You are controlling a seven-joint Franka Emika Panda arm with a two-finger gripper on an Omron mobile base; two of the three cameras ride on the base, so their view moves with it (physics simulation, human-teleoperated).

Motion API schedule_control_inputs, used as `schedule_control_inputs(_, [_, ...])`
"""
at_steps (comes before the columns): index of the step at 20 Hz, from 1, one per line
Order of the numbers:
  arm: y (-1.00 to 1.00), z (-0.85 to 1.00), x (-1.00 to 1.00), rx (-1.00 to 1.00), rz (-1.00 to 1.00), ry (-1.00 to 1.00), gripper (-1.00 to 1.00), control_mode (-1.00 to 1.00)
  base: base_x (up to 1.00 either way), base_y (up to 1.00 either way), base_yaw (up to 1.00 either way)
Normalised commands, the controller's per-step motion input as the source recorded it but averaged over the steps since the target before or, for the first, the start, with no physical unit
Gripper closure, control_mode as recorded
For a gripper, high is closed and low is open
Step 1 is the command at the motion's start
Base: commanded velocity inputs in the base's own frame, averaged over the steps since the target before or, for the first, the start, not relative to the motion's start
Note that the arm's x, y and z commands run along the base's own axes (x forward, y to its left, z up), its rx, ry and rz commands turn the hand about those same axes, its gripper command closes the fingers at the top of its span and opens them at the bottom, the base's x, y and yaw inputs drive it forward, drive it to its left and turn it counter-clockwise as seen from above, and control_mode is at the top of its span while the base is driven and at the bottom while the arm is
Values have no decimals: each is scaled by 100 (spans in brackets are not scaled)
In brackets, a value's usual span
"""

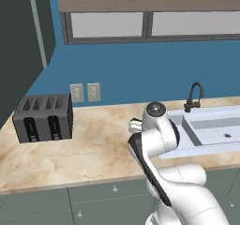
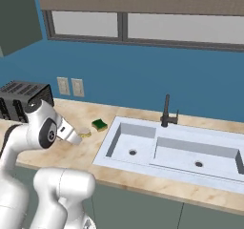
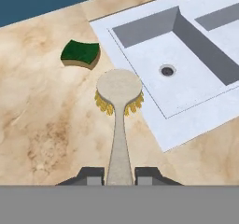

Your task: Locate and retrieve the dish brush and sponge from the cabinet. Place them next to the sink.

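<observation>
My gripper (image 3: 119,174) is shut on the tan handle of the dish brush (image 3: 119,125). The brush's round head with yellowish bristles hangs just over the counter, at the left rim of the sink (image 3: 186,64). The sponge (image 3: 81,52), green side up, lies on the counter a little beyond the brush head, left of the sink. In the right base view my gripper (image 2: 78,136) points down at the counter with the brush (image 2: 86,134) at its tip, close to the sponge (image 2: 99,124) and the white sink (image 2: 143,147). The grey-green cabinet (image 1: 18,41) hangs at the upper left.
A dark toaster (image 1: 44,117) stands on the marble counter (image 1: 93,149) at the left, to the left of two wall outlets (image 1: 85,92). The dark gooseneck tap (image 2: 167,111) rises behind the sink. Grey-green drawers (image 1: 93,205) run below the counter's front edge.
</observation>
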Motion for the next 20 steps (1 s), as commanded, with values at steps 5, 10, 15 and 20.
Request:
schedule_control_inputs(5, [-4, -52, 42, 0, -3, 4, 100, -100, 0, 0, 0])
schedule_control_inputs(10, [-2, -36, 49, 0, -1, 13, 100, -100, 0, 0, 0])
schedule_control_inputs(15, [-9, -31, 47, 0, 0, 25, 100, -100, 0, 0, 0])
schedule_control_inputs(20, [-13, -34, 42, 0, 0, 14, 100, -100, 0, 0, 0])
